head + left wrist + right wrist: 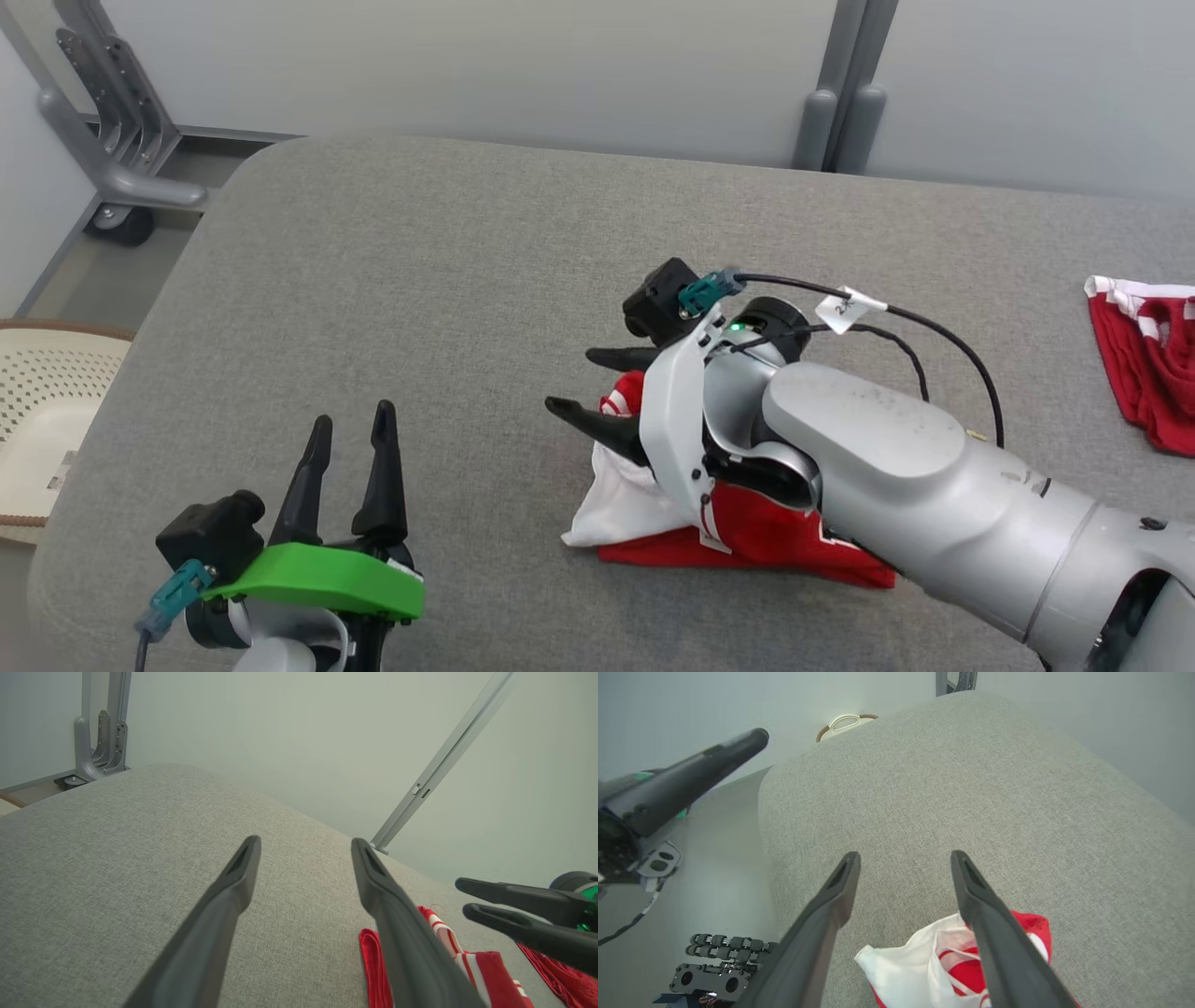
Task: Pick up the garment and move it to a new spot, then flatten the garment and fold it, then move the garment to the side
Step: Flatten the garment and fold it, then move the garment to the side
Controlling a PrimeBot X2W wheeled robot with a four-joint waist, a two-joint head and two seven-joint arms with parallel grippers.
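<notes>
Head view: garment (747, 537) lies in a bunched red/white heap mid-table (420, 280), partly under the R forearm (934, 495). R end effector (571, 379) is right over the heap's left end, fingers (597, 425) spread wide w/ nothing between them. R wrist view agrees: cloth lies below the fingers, no pinch. L end effector (353, 418) hangs near the front-left of the table, also wide open & empty, well apart from the cloth.

My read: heap is at its spot, flatten is the step in hand. Tips:
- Hem/corners only partly visible, crumpled. Go for the white flap (607, 509) poking out at the left; looks like one layer.
- Pinch top layer only, low approach, else the whole wad lifts.
- Bring L in for a 2nd edge, pull apart along the table so the cloth drags & spreads.
- Bare table is to the left, so spread that way.
- 2nd red item (1148, 373) at the far-right edge: leave alone, don't mix them up.
</notes>
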